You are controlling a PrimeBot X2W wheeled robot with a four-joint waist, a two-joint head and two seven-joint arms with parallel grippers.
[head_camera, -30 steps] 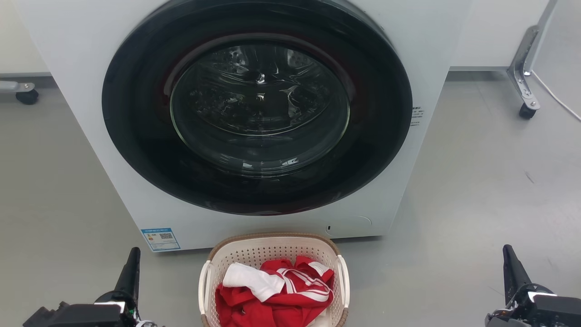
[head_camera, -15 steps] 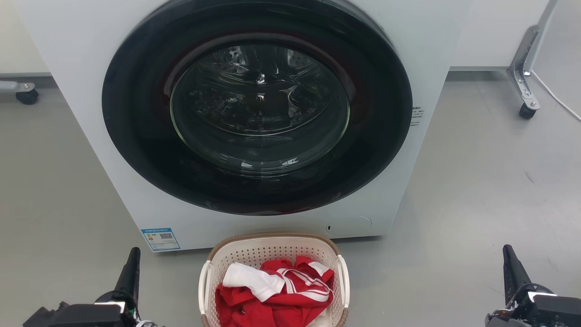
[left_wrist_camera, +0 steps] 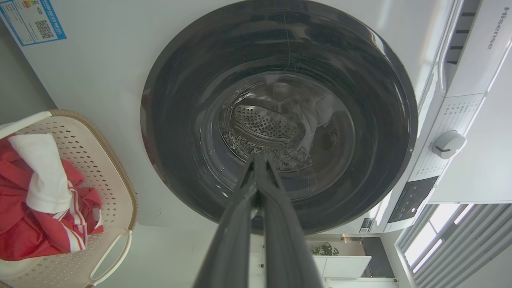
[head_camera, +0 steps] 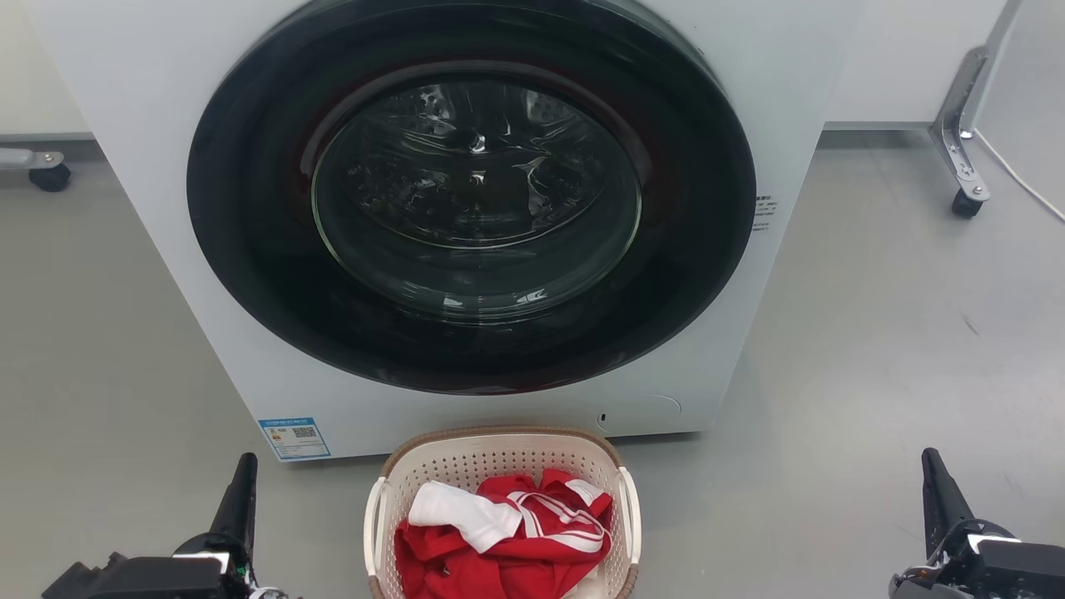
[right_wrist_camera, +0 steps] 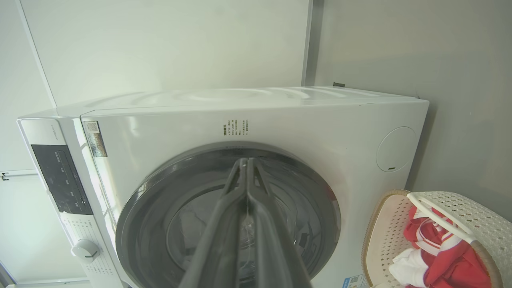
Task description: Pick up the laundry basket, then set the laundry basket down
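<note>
The cream perforated laundry basket point(head_camera: 499, 457) with a brown rim stands on the floor just before the washing machine, at the bottom middle of the head view. It holds red and white clothes point(head_camera: 507, 532). White handles run along its left and right sides. My left gripper point(head_camera: 241, 491) is shut and empty, well to the basket's left. My right gripper point(head_camera: 936, 487) is shut and empty, far to its right. The left wrist view has the basket point(left_wrist_camera: 116, 192) at lower left and its gripper point(left_wrist_camera: 258, 158) shut. In the right wrist view the basket point(right_wrist_camera: 384, 228) sits lower right, gripper point(right_wrist_camera: 245, 162) shut.
The white washing machine point(head_camera: 166, 166) with a closed dark round door point(head_camera: 474, 191) rises right behind the basket. A caster leg point(head_camera: 965, 200) stands at the far right and another caster point(head_camera: 50, 175) at the far left. Grey floor point(head_camera: 874, 349) lies on both sides.
</note>
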